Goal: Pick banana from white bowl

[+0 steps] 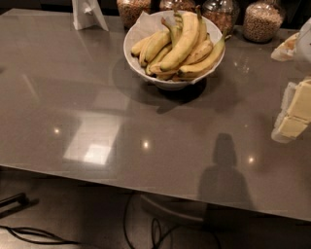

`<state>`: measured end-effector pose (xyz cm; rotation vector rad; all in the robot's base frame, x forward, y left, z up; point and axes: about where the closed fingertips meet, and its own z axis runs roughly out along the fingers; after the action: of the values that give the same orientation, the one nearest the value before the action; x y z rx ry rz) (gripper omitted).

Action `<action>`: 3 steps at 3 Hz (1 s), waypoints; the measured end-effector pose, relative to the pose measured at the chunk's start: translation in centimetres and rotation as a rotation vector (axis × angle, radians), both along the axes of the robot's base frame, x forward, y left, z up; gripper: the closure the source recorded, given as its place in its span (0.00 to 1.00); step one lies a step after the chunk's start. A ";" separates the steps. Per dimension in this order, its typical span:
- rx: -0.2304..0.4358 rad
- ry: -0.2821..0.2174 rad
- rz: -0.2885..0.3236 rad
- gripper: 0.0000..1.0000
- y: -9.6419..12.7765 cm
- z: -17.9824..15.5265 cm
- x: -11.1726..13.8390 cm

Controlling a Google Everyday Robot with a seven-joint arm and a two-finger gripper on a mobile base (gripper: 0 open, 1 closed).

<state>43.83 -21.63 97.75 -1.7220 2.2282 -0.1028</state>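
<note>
The white bowl [130, 52] stands at the back middle of the grey table [97, 97], lined with white paper and filled with several yellow bananas. The banana [185, 41], the longest and thickest, lies on top of the pile, running from lower left to upper right with its greenish stem pointing up at the back. Shorter bananas lie to its left and under it. My gripper [294, 115] shows as cream-coloured blocks at the right edge, well to the right of the bowl and nearer the front, above the table. It holds nothing that I can see.
Several glass jars of grain [262, 20] stand behind the bowl along the table's back edge. A white stand [88, 14] is at the back left. The pale item [287, 48] at the far right is my gripper's other finger. Cables [146, 228] lie on the floor below the front edge.
</note>
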 end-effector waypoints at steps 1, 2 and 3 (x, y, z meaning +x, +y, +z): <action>0.000 0.000 0.000 0.00 0.0 0.0 0.0; 0.038 -0.043 0.041 0.00 1.2 0.6 1.1; 0.081 -0.096 0.114 0.00 3.8 1.7 3.6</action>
<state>47.46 -17.83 99.47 -1.7584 2.0334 -0.0660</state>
